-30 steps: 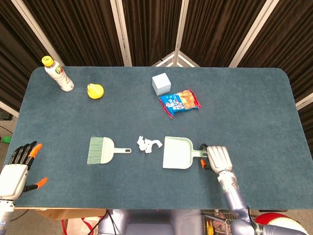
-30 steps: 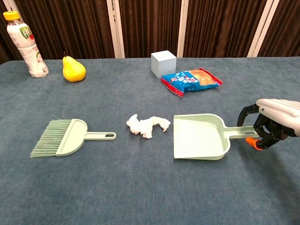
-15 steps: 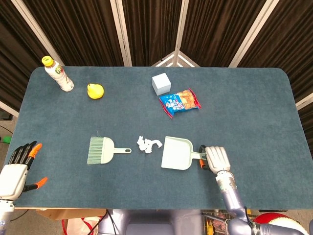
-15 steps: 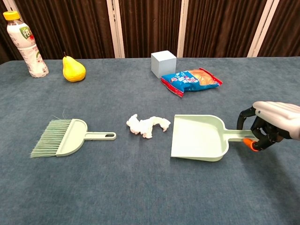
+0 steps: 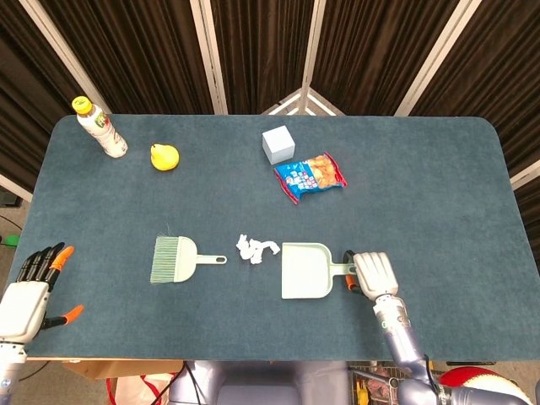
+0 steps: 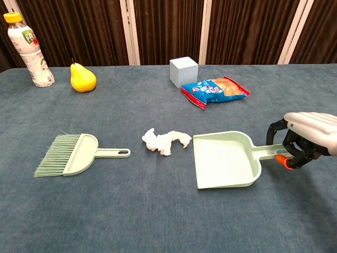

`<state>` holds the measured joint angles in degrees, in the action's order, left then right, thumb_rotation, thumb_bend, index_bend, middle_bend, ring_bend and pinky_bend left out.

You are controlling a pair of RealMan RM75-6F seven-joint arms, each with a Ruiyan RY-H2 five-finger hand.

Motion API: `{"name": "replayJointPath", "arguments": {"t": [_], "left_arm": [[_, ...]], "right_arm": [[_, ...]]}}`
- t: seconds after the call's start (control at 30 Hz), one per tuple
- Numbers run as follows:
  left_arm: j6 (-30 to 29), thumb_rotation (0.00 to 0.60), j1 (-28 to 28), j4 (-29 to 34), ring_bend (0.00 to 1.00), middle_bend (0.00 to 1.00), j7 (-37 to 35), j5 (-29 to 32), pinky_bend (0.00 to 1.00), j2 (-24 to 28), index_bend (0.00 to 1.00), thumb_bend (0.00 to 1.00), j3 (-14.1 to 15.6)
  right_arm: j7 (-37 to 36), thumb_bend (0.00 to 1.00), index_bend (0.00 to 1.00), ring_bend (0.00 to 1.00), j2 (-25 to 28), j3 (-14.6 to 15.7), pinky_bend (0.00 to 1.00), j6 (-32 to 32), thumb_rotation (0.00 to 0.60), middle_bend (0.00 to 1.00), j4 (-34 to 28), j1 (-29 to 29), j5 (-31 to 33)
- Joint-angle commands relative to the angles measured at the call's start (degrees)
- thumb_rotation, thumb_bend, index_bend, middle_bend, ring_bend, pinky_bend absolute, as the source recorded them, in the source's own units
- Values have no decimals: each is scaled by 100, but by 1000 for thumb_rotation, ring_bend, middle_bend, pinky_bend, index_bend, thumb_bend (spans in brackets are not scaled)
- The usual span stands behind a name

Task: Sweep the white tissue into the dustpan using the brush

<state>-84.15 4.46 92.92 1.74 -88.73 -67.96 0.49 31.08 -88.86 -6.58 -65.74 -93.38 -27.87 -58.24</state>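
A crumpled white tissue (image 5: pixel 256 248) (image 6: pixel 165 141) lies near the middle of the table. Just right of it sits the pale green dustpan (image 5: pixel 307 272) (image 6: pixel 225 166), its open mouth facing the tissue. My right hand (image 5: pixel 375 274) (image 6: pixel 306 139) grips the end of the dustpan's handle with its fingers curled around it. The pale green brush (image 5: pixel 175 259) (image 6: pixel 70 154) lies flat to the left of the tissue, bristles pointing left, with nothing touching it. My left hand (image 5: pixel 30 289) hangs at the table's near left corner, fingers spread and holding nothing; the chest view does not show it.
At the back left stand a drink bottle (image 5: pixel 99 126) (image 6: pixel 28 49) and a yellow pear (image 5: pixel 164 157) (image 6: pixel 82 78). A white cube (image 5: pixel 278 144) (image 6: pixel 184 71) and a snack bag (image 5: pixel 310 176) (image 6: pixel 215 90) lie behind the dustpan.
My right hand has turned the dustpan a little, swinging its mouth and shifting it slightly toward the table's near edge. The brush, tissue and left hand have stayed put.
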Motion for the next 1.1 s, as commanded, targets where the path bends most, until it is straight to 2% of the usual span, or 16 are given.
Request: {"name": "replayJointPath", "arguments": {"t": [0.03,0.13,0.23,0.3,0.43,0.53,0.63,0.8,0.9,1.0,1.1], "left_arm": [[18,600,82,134,0,0,196,-41,0,27,0,6,-65],[103,600,189,297,14,0,392,-42,17,35,0,13,-136],[337,600,398,543,85,46,635,119,93,21,28,35,-310],[536,600,573,686,143,112,851,312,153,-17,61,48,-473],[912,600,925,890,336,316,1343,830,333,-165,136,88,-818],[1200,600,1250,936,492,484,1811,1329,480,-394,224,162,-1100],[1420,600,1567,913,578,588,2243,1786,591,-683,303,209,-1320],[1573,600,2004,811,708,739,2936,2294,713,-1166,373,253,-1505],[1575,600,2263,676,869,914,3353,2508,849,-1508,444,268,-1563],[1615,600,2503,504,953,995,3667,2724,923,-1839,488,296,-1623],[1628,600,2698,352,987,1000,3957,3096,955,-2148,507,306,-1686]], "right_arm": [[3,572,699,870,75,30,871,-19,600,848,-47,-4,-83],[38,574,699,870,155,40,871,-32,600,848,-148,-11,-118],[77,577,699,870,185,47,871,-24,600,848,-170,-34,-144],[101,578,700,870,193,81,871,-63,600,848,-199,-20,-187],[115,580,699,871,199,94,871,-105,600,848,-223,-6,-202],[133,582,700,871,197,84,871,-110,600,848,-233,-10,-171],[160,582,700,870,211,72,871,-106,600,848,-250,-24,-152],[162,585,700,870,274,53,871,-85,600,848,-279,-45,-136],[155,585,700,871,312,49,870,-83,600,848,-281,-48,-131],[146,585,700,870,349,50,871,-77,600,848,-283,-43,-109],[151,585,700,871,379,55,871,-75,600,848,-289,-44,-101]]}}
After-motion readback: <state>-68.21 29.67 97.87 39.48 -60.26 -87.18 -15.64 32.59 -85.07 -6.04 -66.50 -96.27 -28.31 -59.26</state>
